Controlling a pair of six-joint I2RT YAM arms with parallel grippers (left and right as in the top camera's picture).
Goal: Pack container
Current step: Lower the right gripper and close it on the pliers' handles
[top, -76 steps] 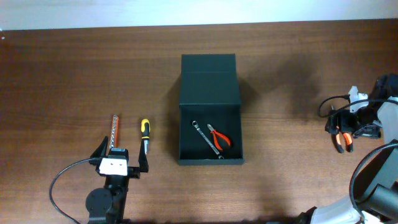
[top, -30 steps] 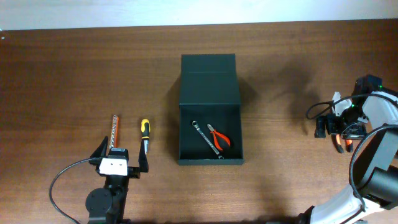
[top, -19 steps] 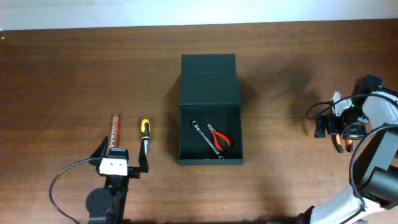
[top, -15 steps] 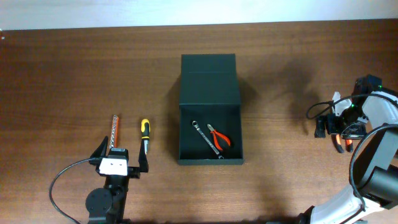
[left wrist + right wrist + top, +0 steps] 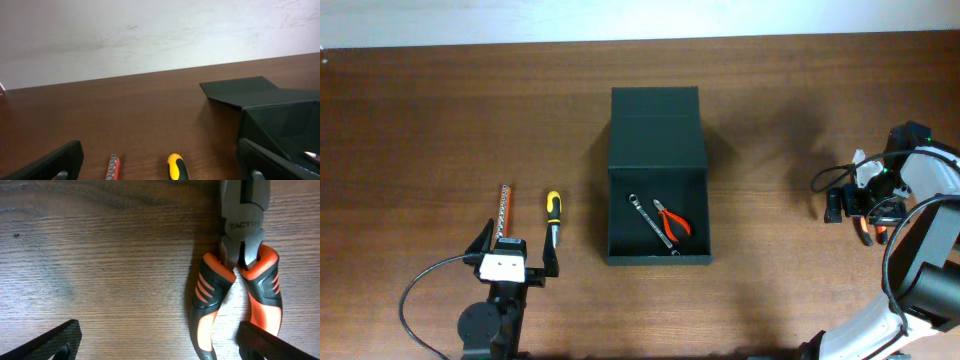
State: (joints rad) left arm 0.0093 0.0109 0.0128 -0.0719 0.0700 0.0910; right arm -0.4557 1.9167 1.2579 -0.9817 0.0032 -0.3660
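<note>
The container (image 5: 656,130) is a dark box in the middle of the table, its flap lid laid open toward the far side; it also shows in the left wrist view (image 5: 272,107). Inside lie a small wrench (image 5: 650,221) and red-handled pliers (image 5: 673,219). My right gripper (image 5: 863,210) is open at the far right, low over orange-and-black pliers (image 5: 239,275). Their handles lie between my open fingers (image 5: 160,345), close to the right finger. My left gripper (image 5: 515,262) is open and empty, just in front of a red bit holder (image 5: 504,208) and a yellow-and-black screwdriver (image 5: 552,214).
The bit holder (image 5: 112,167) and screwdriver (image 5: 176,169) lie side by side between my left fingers' line of sight. A pale wall runs behind the table's far edge. Black cables trail from both arms near the front edge.
Since 2.5 s ago my right gripper has turned and come down over the orange-and-black pliers. In the last half second it barely moves. The left arm is still.
</note>
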